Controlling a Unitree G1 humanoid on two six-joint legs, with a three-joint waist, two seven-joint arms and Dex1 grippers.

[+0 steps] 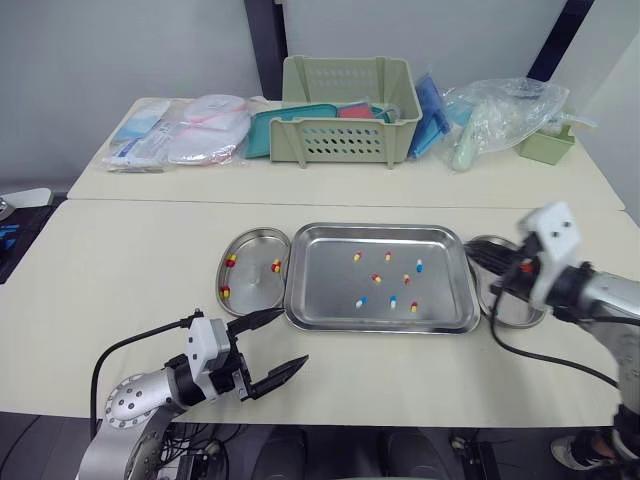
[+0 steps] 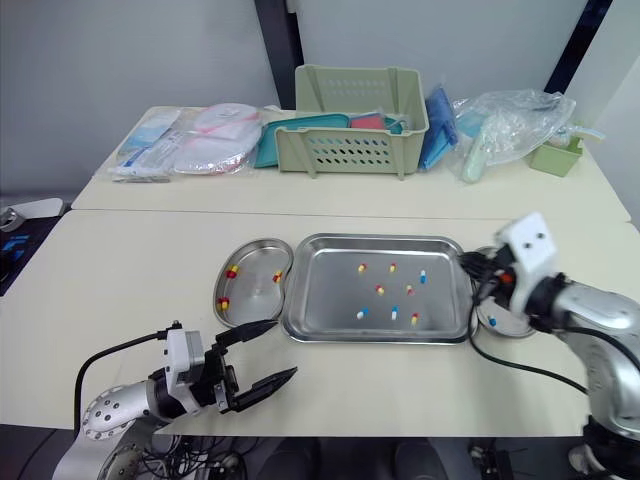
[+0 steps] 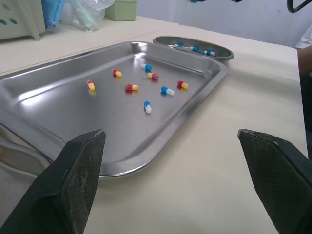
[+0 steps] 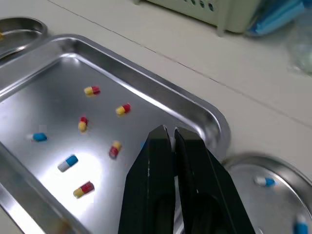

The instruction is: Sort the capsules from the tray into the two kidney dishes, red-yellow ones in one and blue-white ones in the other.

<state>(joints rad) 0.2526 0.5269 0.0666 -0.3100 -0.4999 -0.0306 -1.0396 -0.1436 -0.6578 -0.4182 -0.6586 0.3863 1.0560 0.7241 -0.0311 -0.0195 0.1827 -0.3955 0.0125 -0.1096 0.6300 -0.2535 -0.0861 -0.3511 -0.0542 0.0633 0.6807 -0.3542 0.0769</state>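
A steel tray in the middle of the table holds several loose capsules, red-yellow ones and blue-white ones. On its left, a kidney dish contains red-yellow capsules. The kidney dish on its right holds blue-white capsules. My right gripper is shut above the tray's right end, beside that dish, and it holds a blue-white capsule between its fingers. My left gripper hovers wide open over bare table in front of the tray's near-left corner.
Along the far side of the table stand a green basket, flat medical packs, a plastic bag and a small green box. A black cable runs from the right wrist over the table.
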